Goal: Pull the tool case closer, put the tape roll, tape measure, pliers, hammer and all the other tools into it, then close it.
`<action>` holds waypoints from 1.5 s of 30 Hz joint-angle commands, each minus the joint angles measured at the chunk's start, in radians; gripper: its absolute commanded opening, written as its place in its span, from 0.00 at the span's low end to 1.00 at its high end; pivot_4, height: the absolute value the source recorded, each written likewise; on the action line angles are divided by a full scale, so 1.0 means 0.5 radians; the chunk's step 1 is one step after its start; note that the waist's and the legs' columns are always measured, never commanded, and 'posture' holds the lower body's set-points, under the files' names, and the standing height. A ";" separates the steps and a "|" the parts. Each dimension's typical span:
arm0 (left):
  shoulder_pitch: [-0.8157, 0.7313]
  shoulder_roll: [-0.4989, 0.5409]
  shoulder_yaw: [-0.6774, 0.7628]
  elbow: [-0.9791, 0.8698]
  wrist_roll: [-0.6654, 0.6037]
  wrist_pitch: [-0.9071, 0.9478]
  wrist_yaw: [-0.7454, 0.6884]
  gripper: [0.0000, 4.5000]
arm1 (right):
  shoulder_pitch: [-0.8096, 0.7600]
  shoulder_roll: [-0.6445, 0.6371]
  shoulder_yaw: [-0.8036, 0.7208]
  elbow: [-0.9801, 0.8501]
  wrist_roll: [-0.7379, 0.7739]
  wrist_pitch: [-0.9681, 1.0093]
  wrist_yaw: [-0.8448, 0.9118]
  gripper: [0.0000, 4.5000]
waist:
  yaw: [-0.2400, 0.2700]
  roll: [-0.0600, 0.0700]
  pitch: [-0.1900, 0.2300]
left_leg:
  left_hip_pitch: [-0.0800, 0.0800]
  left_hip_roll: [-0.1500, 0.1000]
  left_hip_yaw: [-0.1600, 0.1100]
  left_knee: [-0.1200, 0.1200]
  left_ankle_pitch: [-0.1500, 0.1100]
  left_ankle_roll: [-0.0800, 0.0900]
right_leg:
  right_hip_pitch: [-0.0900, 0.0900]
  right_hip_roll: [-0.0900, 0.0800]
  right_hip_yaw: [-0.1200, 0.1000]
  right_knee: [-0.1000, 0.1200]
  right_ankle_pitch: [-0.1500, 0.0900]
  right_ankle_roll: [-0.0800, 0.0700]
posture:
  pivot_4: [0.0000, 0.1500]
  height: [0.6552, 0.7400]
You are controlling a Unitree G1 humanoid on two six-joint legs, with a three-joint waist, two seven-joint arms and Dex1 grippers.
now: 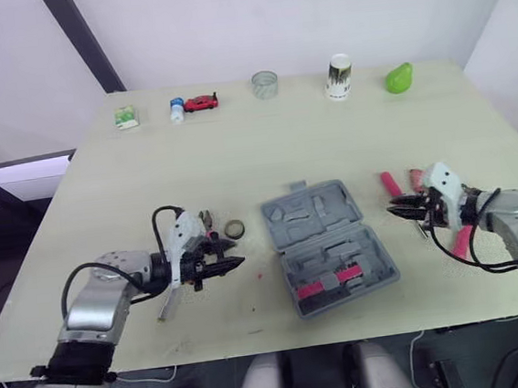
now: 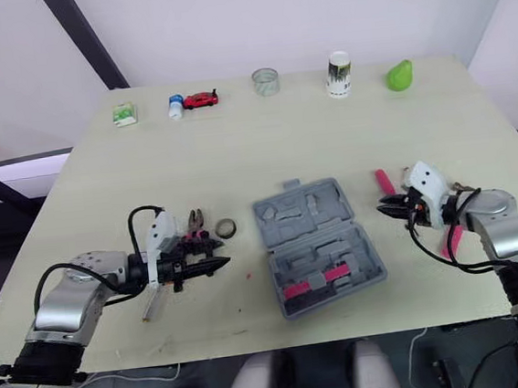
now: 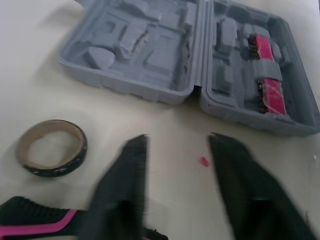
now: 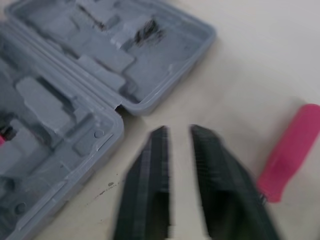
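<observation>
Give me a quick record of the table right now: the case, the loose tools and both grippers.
tool case: open, lying flat, pink pieces in its near half
tape roll: lying left of the case, outside it
pliers: just left of the tape roll
pink-handled tool: lying right of the case, outside it
left gripper: open, empty, pointing toward the case
right gripper: open, empty
</observation>
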 commanded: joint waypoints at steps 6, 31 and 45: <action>-0.159 -0.120 -0.137 0.285 0.155 -0.228 -0.058 0.01 | -0.174 0.111 0.099 0.308 -0.171 -0.228 0.022 0.00 | 0.000 -0.001 0.000 | 0.002 0.000 -0.001 0.009 -0.002 0.004 | 0.000 0.004 0.002 0.013 0.000 0.000 | 1.00 1.00; -0.369 -0.387 -0.267 0.473 0.317 -0.235 -0.042 0.01 | -0.178 0.317 0.174 0.346 -0.282 -0.318 0.056 0.00 | -0.004 -0.001 0.000 | 0.002 0.002 -0.001 0.023 -0.003 0.005 | 0.000 0.008 0.007 0.026 0.000 0.000 | 1.00 1.00; -0.391 -0.468 -0.316 0.459 0.360 -0.183 -0.007 0.01 | -0.202 0.326 0.151 0.367 -0.293 -0.323 0.038 0.00 | -0.005 -0.001 0.000 | 0.002 0.003 -0.001 0.023 -0.002 0.004 | -0.001 0.009 0.007 0.027 0.000 0.000 | 1.00 1.00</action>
